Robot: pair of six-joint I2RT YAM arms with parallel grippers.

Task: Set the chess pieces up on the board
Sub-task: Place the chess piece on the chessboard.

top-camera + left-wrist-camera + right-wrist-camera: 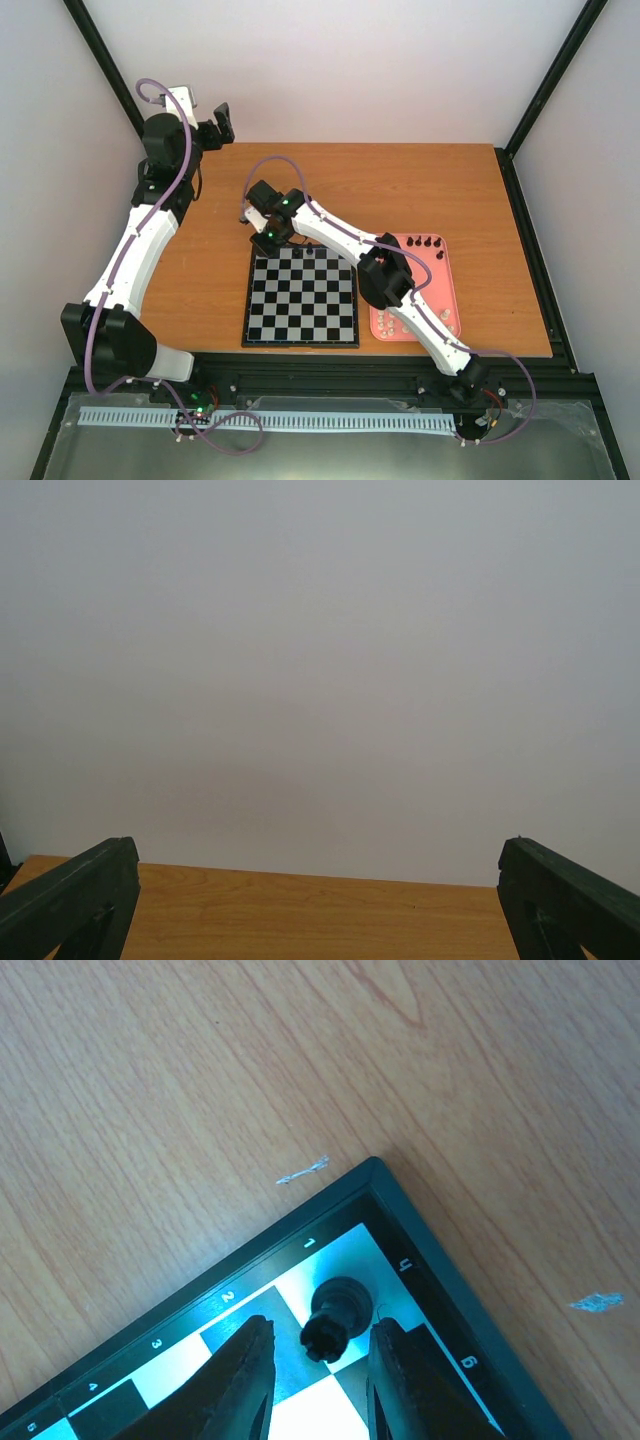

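Rook (336, 1308), black, stands upright on the board's (300, 310) 11 o'clock corner square. Your right gripper (322, 1328) straddles it, barely parted, with a gap showing on each side. The right arm (340, 235) crosses the board's 1 o'clock corner. The pink tray (442, 278) at 3 o'clock holds black pieces (421, 243) and cream pieces (386, 322). The table (420, 190) is orange wood and the walls (350, 70) are pale grey. Your left gripper (318, 865) is spread wide and empty at 10 o'clock.

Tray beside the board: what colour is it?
The tray is pink, seen best in the top external view.
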